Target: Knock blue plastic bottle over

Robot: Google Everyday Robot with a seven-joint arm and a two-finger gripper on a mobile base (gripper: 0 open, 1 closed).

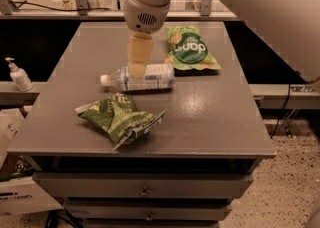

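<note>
One blue plastic bottle point(157, 77) lies on its side near the middle of the grey table point(215, 122), its white cap pointing left; what is inside it cannot be made out. The gripper point(137, 70) hangs over the bottle's middle, its tip overlapping the label, and I cannot tell whether it is spread, closed or gripping. There are two green chip bags: a crumpled bag point(120, 117) just in front of the bottle, and a flatter bag point(190, 49) behind it at the back right. Two drawers point(145, 184) under the tabletop are both shut. One white pump bottle point(18, 74) stands upright on a ledge to the left, well apart from the table's things
</note>
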